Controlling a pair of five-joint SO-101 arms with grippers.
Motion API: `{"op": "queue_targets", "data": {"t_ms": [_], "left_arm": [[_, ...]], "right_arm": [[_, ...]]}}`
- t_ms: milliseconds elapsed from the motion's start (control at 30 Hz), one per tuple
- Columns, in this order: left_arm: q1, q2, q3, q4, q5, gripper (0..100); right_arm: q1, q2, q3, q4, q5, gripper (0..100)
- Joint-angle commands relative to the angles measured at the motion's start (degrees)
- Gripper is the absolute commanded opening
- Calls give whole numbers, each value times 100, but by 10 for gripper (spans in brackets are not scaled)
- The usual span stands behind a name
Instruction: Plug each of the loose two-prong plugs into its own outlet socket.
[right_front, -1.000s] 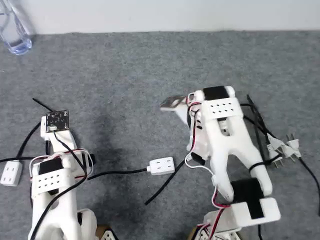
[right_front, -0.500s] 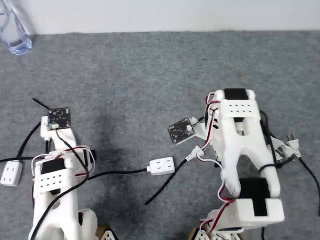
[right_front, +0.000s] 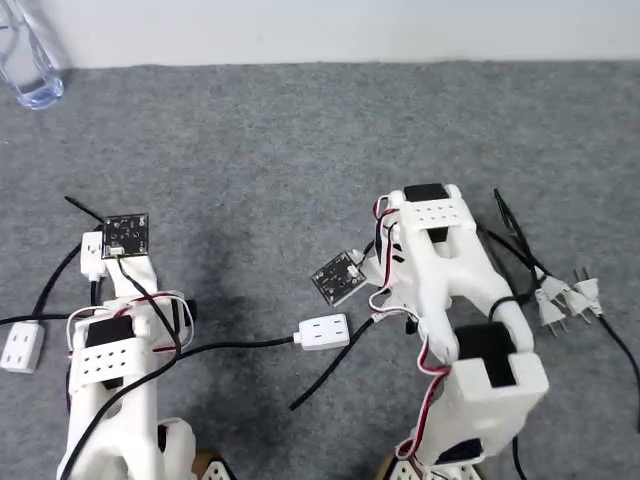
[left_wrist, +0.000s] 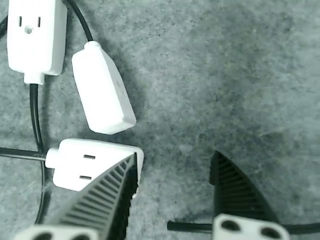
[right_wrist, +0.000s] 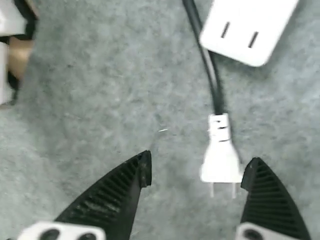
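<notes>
In the right wrist view my right gripper (right_wrist: 198, 160) is open just above the carpet, and a white two-prong plug (right_wrist: 220, 159) on a black cable lies between its fingers, close to one fingertip (right_wrist: 255, 172). A white outlet socket (right_wrist: 247, 27) lies a short way beyond the plug. In the high view this socket (right_front: 323, 331) lies mid-table beside the right arm (right_front: 440, 260). My left gripper (left_wrist: 175, 156) is open over bare carpet, one fingertip (left_wrist: 127, 170) overlapping a white two-slot socket (left_wrist: 87, 162). Three loose plugs (right_front: 565, 298) lie at the far right.
Near my left gripper lie a white block (left_wrist: 102, 95) and another white outlet (left_wrist: 35, 32) on a black cable. A further outlet (right_front: 20, 347) sits at the table's left edge. A clear bottle (right_front: 28, 70) stands at the back left. Black cables (right_front: 515, 240) trail at the right.
The right arm swung right toward the loose plugs, then came back left and nearer, now lowered by the middle socket. The left arm shifted only slightly.
</notes>
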Motion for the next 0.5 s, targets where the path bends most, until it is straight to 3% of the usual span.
{"op": "queue_targets", "data": {"t_ms": [0, 267, 467], "left_arm": [[26, -88, -31, -123, 53, 227], [176, -88, 13, -149, 53, 227], [176, -97, 13, -149, 53, 227]], "right_arm": [[-31, 180, -70, -409, 88, 279], [-31, 444, -105, -743, 70, 5], [418, 462, -158, -760, 70, 8]]}}
